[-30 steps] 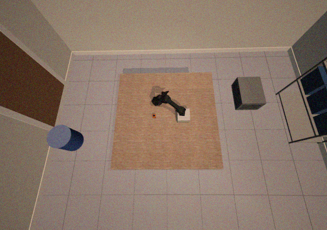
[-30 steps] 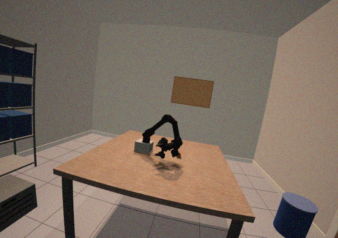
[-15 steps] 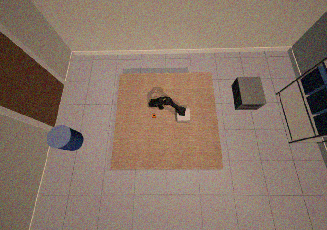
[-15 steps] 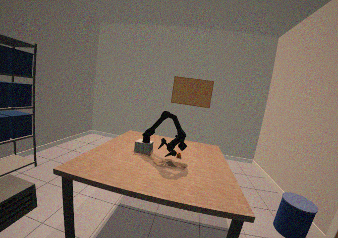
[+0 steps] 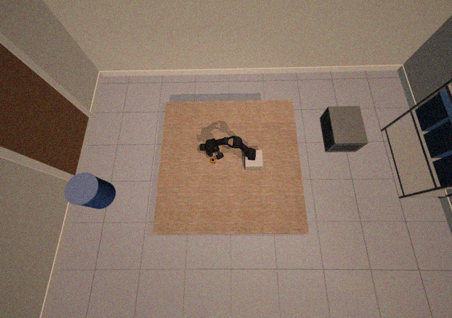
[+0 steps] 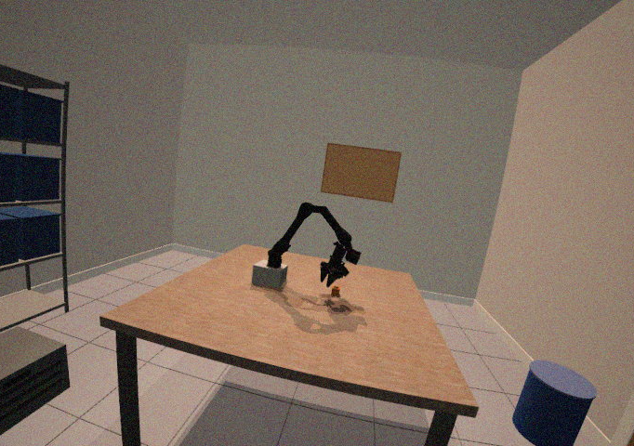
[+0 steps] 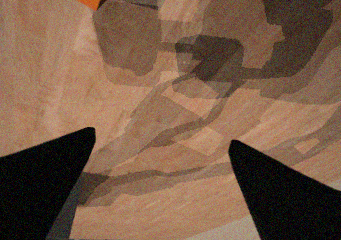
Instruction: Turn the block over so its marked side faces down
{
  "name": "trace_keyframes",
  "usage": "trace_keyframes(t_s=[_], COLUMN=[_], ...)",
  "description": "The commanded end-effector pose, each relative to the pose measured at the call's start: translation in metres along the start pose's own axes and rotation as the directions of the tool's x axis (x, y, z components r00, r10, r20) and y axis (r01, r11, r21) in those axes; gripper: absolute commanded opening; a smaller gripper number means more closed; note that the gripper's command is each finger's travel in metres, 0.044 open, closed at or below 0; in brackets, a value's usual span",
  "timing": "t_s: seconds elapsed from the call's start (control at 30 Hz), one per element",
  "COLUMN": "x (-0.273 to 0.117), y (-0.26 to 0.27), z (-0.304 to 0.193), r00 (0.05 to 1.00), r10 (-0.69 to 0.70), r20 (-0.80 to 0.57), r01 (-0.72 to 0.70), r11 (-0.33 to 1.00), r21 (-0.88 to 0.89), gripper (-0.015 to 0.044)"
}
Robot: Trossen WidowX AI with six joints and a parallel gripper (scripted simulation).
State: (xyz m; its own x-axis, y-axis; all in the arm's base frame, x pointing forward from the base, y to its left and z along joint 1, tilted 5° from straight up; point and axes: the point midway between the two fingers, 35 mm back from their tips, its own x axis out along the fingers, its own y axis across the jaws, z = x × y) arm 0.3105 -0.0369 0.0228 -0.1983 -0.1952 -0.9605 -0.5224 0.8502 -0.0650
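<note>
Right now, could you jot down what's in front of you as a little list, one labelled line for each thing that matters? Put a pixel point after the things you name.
Block: small orange block (image 5: 213, 159) (image 6: 335, 292) with a dark square on its upward side, resting on the table
Claw: the claw (image 7: 164, 140) is wide open, nothing in it, above the table and close to the block
Table: wooden top (image 5: 230, 202) (image 6: 212, 325)
Arm stand: pale box (image 5: 258, 161) (image 6: 269, 275) on the table
On the floor: blue bin (image 5: 81, 189) (image 6: 555, 404), grey cabinet (image 5: 344, 123) (image 6: 12, 368)
Job: block not turned over, if the dark square is its mark
</note>
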Motion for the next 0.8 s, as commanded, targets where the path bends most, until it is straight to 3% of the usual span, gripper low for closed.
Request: trace_keyframes(t_s=[0.0, 0.07, 0.4, 0.53, 0.77], x=[-0.053, -0.062, -0.063, -0.033, -0.023], y=[0.030, 0.038, 0.040, 0.043, 0.045], z=[0.050, 0.057, 0.058, 0.070, 0.073], r00=[0.949, 0.931, 0.930, 0.930, 0.930], r10=[0.087, 0.109, 0.110, 0.111, 0.111], r20=[0.304, 0.348, 0.350, 0.350, 0.350], r01=[-0.192, -0.245, -0.248, -0.248, -0.248], r11=[0.922, 0.894, 0.892, 0.892, 0.892], r21=[0.335, 0.376, 0.378, 0.378, 0.378], gripper=[0.0440, 0.0440, 0.0440, 0.0440, 0.0440])
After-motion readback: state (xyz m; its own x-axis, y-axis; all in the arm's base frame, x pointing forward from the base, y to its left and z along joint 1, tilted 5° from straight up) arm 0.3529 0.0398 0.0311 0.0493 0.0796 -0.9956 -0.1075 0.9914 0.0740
